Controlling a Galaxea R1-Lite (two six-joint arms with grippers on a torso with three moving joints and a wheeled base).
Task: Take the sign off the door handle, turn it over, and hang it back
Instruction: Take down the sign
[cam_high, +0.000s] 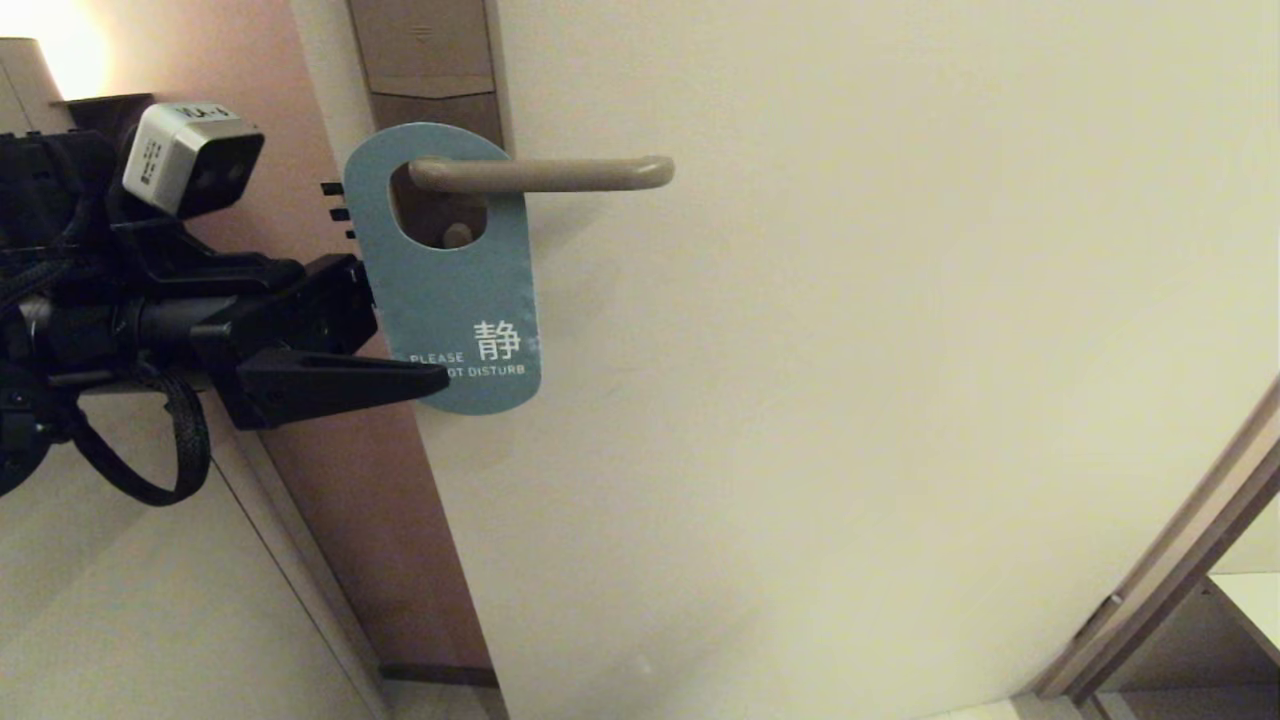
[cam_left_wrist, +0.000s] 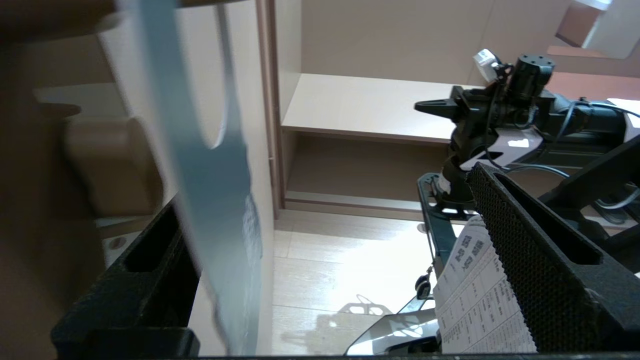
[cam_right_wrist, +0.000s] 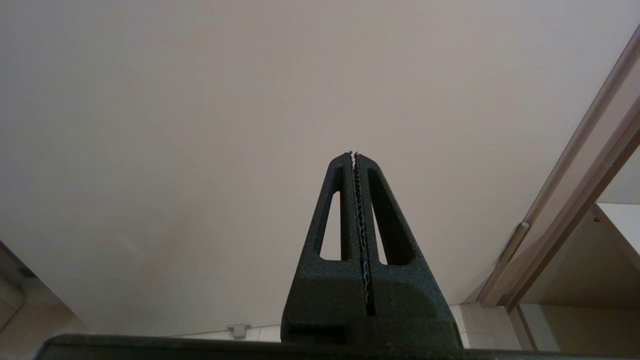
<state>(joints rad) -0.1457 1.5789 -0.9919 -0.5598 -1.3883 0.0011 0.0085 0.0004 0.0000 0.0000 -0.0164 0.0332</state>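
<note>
**Inspector:** Head view, near to far: the left gripper (cam_high: 405, 340) is seen at centre left, jaws spread wide, straddling the lower edge of the sign (cam_high: 450, 290). Nothing is grasped yet.

**Assessor:** And the sign?

**Inspector:** It is hung blue face outward on the door handle (cam_high: 545, 174), upper centre. The jaws should be closed squarely on the card, which should then be slid along the lever off its tip. The right gripper (cam_right_wrist: 354, 156) is clenched, parked before the door (cam_right_wrist: 200, 125).

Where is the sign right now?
In the head view the sign hangs blue side out on the door handle, upper left, with the open left pincer straddling its lower left edge.
</note>
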